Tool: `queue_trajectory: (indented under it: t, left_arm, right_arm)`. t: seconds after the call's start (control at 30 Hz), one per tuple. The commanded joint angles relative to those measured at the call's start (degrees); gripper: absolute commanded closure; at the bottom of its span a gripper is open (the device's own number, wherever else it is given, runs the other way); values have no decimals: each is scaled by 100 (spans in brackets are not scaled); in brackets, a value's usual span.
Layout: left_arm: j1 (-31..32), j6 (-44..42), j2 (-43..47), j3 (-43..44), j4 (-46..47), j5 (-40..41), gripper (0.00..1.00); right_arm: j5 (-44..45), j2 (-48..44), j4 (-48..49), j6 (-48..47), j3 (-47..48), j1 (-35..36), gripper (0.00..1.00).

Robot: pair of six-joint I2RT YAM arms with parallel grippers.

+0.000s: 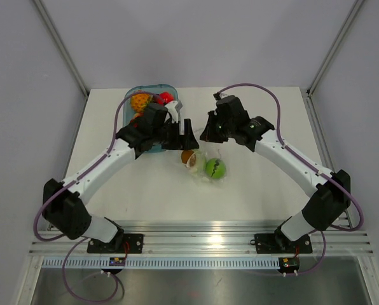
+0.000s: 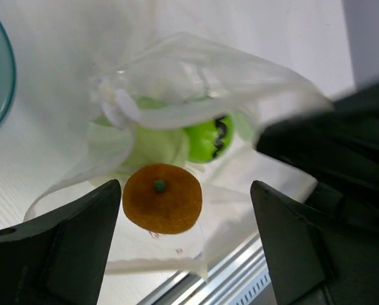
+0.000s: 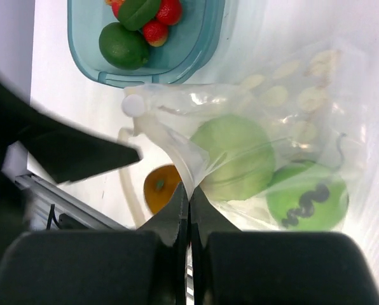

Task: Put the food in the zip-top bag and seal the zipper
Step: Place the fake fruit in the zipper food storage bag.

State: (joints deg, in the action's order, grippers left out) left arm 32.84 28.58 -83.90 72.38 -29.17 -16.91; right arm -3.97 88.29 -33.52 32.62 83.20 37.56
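The clear zip-top bag (image 1: 205, 166) lies mid-table, its mouth held up and open. Inside it are a pale green cabbage (image 3: 234, 155) and a green watermelon (image 3: 307, 197), which also show in the left wrist view, cabbage (image 2: 154, 145) and watermelon (image 2: 208, 136). An orange sits at the mouth between the two lips of the zipper strip (image 3: 167, 143). My right gripper (image 3: 189, 190) is shut on the bag's mouth edge. My left gripper (image 2: 186, 222) is open and empty, its fingers either side of and above the orange.
The translucent blue tray (image 1: 152, 95) stands at the back left under my left arm. It holds an orange bumpy fruit (image 1: 140, 101), a green fruit (image 3: 123, 46) and red strawberries (image 3: 156, 30). The table's metal rail (image 1: 202, 238) runs along the front.
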Motion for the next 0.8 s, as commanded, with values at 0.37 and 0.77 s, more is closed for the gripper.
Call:
queue_trajectory:
  t: [0.37, 0.77]
  left_arm:
    - [82, -309, 1148, -821, -283, 899, 40]
    - [-172, 60, 885, -1297, 429, 1664, 50]
  right_arm:
    - [159, -163, 267, 7, -40, -56, 100]
    - [151, -251, 249, -1, -93, -47, 100]
